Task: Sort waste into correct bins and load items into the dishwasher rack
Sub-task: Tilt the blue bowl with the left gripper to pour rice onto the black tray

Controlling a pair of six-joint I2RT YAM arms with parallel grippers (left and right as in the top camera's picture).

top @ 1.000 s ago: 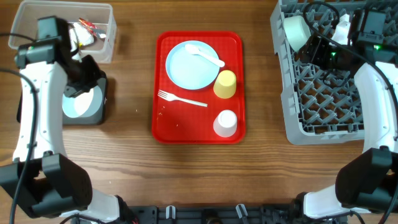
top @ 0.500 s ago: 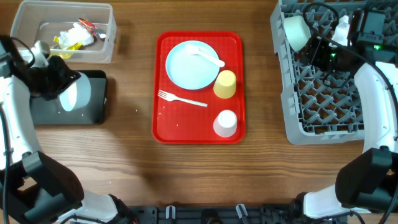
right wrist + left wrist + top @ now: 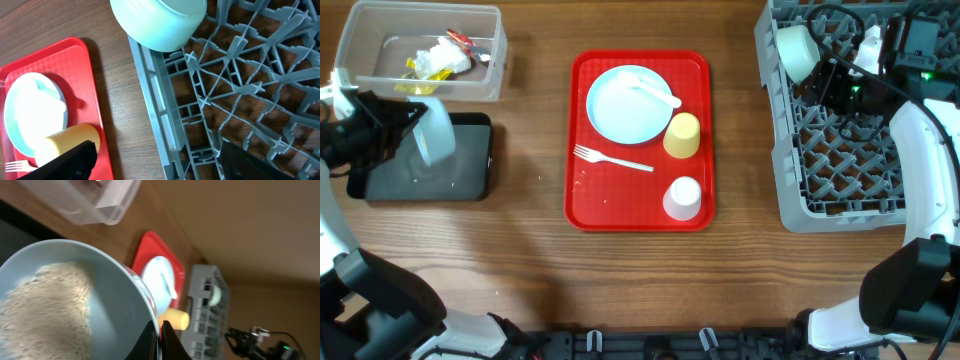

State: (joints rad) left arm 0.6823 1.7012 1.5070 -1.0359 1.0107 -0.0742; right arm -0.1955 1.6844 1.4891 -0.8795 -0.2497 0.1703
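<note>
Wooden table [image 3: 530,250], left tool [image 3: 160,334] barely visible, pinching tilted, cropped rice bowl [image 3: 116,291]

Left gripper [image 3: 406,131] moved up and left, still over black tray [image 3: 460,172] — bowl [image 3: 436,130] lifted with it, tipped on edge; tray floor, tub [image 3: 492,70] contents now uncovered.

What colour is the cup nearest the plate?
Yellow; the cup shows best in the overhead view.
</note>
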